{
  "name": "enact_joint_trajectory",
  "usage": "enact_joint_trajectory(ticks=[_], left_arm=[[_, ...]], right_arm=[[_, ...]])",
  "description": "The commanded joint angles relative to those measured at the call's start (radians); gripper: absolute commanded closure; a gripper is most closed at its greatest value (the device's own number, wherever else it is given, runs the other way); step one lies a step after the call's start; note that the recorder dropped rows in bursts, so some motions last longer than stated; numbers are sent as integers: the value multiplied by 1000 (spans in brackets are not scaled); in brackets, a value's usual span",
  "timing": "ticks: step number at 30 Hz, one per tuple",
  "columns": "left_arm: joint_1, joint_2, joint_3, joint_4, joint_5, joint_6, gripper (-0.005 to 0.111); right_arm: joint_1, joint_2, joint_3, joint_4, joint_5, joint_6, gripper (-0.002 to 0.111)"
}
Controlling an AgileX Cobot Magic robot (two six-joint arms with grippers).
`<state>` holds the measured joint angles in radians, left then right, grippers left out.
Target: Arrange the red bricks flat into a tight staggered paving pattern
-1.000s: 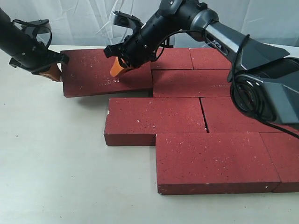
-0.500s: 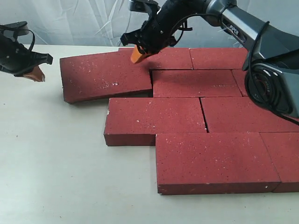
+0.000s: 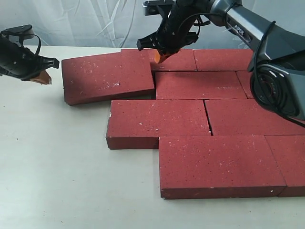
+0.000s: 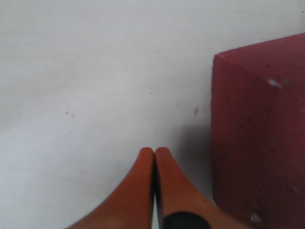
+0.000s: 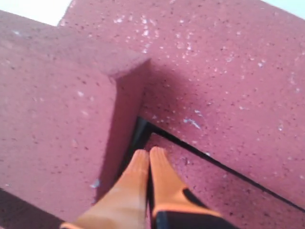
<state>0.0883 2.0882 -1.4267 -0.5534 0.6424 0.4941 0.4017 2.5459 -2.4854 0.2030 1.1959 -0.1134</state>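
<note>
Several dark-red bricks [image 3: 200,85] lie flat in staggered rows on the table. One brick [image 3: 108,76] at the far left of the pattern sits tilted, its right end propped on a back-row brick [image 3: 178,59]. My right gripper [image 3: 159,58] is shut and empty, its orange tips just past that raised end, over the back-row bricks. In the right wrist view the right gripper [image 5: 149,153] hovers by the tilted brick's corner [image 5: 62,129]. My left gripper [image 3: 42,78] is shut and empty, a short way left of the tilted brick's left end [image 4: 262,138]; the left gripper [image 4: 154,151] hangs over bare table.
The pale table top [image 3: 52,162] stretches left of and in front of the bricks. The front row ends with a brick [image 3: 219,164] near the table's front edge. A white wrinkled backdrop [image 3: 86,21] stands behind. My right arm [image 3: 267,43] reaches over the pattern's right side.
My right gripper has moved right and back, off the tilted brick's top to just past its raised end. My left gripper drew back left from that brick's left end, then edged closer.
</note>
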Motion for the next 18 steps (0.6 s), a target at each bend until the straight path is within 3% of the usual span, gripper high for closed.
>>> enact_joint_trajectory(ticks=[1, 5, 18], left_arm=[[-12, -11, 3, -20, -16, 11, 107], [-12, -11, 3, -20, -26, 13, 107], [-12, 11, 3, -11, -43, 13, 107]], right_arm=[[7, 21, 11, -6, 17, 16, 109], [38, 55, 12, 86, -6, 0, 109], [87, 45, 12, 26, 4, 0, 109]])
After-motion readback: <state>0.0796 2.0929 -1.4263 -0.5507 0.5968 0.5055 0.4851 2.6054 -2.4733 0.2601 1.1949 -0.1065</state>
